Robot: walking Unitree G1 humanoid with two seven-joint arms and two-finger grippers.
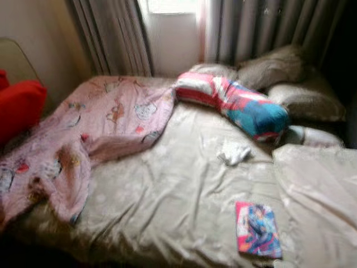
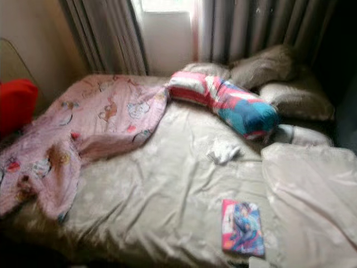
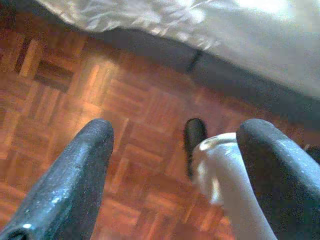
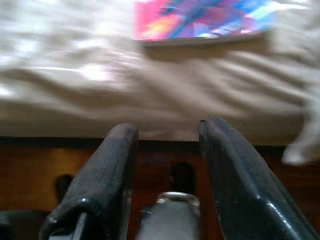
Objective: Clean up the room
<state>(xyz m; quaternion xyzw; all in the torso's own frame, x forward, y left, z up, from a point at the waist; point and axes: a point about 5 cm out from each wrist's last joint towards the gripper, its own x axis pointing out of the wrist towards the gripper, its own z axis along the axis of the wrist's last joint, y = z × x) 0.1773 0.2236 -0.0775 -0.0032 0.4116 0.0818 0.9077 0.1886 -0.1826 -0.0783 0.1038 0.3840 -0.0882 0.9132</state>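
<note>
Hovering open-fingered, right gripper (image 4: 167,165) just short of comic book (image 4: 202,20) on bed (image 1: 184,184); left gripper (image 3: 175,165) spread over parquet floor (image 3: 75,85).

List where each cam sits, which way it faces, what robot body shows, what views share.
Left eye, right eye: head stereo pair, facing forward and down at the bed.
Left wrist: looks along the left tool, open, down at the parquet floor beside the bed edge.
Right wrist: looks along the right tool, open, low at the bed's near edge.
Shared: the book lies on the bed in both eye views and the right wrist view.
</note>
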